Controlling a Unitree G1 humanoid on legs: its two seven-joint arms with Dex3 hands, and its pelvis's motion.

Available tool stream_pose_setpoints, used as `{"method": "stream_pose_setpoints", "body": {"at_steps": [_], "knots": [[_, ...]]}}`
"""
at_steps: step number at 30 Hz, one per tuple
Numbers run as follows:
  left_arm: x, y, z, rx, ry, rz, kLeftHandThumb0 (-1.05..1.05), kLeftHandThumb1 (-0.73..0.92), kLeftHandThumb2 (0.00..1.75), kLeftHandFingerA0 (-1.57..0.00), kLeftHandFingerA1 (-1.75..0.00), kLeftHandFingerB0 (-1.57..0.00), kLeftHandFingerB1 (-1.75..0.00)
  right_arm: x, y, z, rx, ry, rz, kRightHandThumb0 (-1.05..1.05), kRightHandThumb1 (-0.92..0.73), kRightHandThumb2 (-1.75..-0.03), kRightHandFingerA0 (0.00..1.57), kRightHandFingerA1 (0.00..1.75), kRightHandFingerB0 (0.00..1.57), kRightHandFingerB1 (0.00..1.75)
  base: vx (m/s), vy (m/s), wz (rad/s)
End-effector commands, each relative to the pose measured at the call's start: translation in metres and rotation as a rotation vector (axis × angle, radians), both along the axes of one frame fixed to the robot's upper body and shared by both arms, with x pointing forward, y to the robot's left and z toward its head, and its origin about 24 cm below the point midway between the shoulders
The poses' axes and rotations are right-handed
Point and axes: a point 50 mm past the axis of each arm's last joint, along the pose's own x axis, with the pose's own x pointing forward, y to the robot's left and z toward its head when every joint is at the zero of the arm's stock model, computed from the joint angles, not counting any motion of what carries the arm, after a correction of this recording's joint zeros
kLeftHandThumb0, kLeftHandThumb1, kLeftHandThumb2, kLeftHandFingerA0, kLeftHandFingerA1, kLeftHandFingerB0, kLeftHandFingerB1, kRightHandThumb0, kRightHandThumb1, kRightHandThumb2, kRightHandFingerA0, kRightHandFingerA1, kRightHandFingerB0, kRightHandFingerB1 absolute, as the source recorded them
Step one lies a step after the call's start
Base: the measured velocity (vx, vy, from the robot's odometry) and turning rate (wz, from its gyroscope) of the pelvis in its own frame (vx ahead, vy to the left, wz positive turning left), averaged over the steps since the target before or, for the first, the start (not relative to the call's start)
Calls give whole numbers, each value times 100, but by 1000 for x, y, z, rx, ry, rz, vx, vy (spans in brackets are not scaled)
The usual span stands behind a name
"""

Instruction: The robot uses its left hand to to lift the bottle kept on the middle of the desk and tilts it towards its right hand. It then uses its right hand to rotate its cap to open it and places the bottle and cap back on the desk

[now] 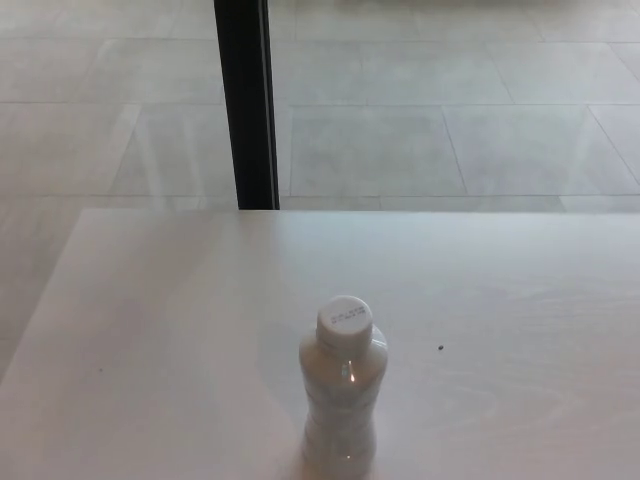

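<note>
A white plastic bottle stands upright on the pale worktop, near its front edge and about midway across, its white cap on. Neither hand shows here, so their state cannot be told. A black post rises behind the worktop on the tiled floor.

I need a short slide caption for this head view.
Capped white bottle standing upright on the pale desk; no robot hand visible.
</note>
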Motion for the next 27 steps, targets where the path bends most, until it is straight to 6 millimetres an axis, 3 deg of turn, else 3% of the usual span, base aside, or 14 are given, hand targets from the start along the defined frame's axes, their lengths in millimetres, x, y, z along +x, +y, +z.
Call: {"method": "stream_pose_setpoints", "body": {"at_steps": [1,3,4,6,8,9,11,13,15,16,18,22,23,27], "knots": [[18,40,34,147,-474,277,-64,73,65,-9,-19,-11,-21,11,-46,39,-61,-384,-297,-85,-58,-99,11,63,3,23,0,0,0],[27,45,40,156,-479,192,-64,81,64,-3,-24,-11,-26,19,-51,45,-51,-446,-327,-88,-59,-100,8,64,4,23,0,0,0],[52,57,52,188,-556,116,-69,73,69,-6,-16,-11,-23,38,-57,58,-12,-607,-337,-100,-69,-106,0,17,3,6,0,0,0],[68,64,60,220,-621,104,-67,61,92,0,-23,-12,-29,47,-60,67,-32,-635,-324,-85,-64,-107,0,27,1,20,0,0,0],[117,75,91,339,-776,7,-57,78,67,-10,-23,-12,-24,73,-66,95,-61,-771,-256,-87,-67,-110,0,25,0,20,0,0,0],[130,76,101,362,-817,-23,-30,61,109,0,-49,0,-47,81,-67,103,-74,-798,-236,-95,-73,-113,0,20,1,12,2,2,6],[147,77,117,395,-878,-67,-30,61,109,0,-49,0,-47,91,-68,116,-93,-837,-207,-95,-73,-113,0,20,1,12,0,0,0],[185,72,151,412,-1020,-157,-53,83,64,-14,-28,-8,-24,120,-63,146,-116,-972,-127,-97,-70,-110,0,22,2,12,0,0,0],[203,69,167,428,-1061,-184,-30,62,110,0,-48,0,-47,135,-57,160,-113,-1017,-100,-87,-64,-109,0,29,0,22,0,0,0],[221,65,182,434,-1104,-223,-59,81,65,-20,-30,-14,-26,148,-49,175,-109,-1057,-34,-101,-73,-112,0,17,0,11,0,0,0],[241,57,198,418,-1192,-270,-65,62,89,-16,-45,-10,-39,163,-37,193,-127,-1093,24,-95,-70,-111,2,25,0,11,0,0,0],[279,23,222,374,-1272,-407,-82,64,60,-41,-63,-41,-45,196,0,227,-150,-1194,267,-91,-64,-107,3,61,1,49,0,0,0],[286,15,226,359,-1290,-454,-84,65,60,-35,-67,-38,-49,201,7,231,-118,-1227,298,-91,-76,-65,2,71,11,56,0,0,0],[316,-31,232,292,-1362,-580,-72,67,60,-25,-51,-26,-37,225,51,248,-107,-1240,496,-91,-79,-65,13,58,11,50,0,0,0]]}}
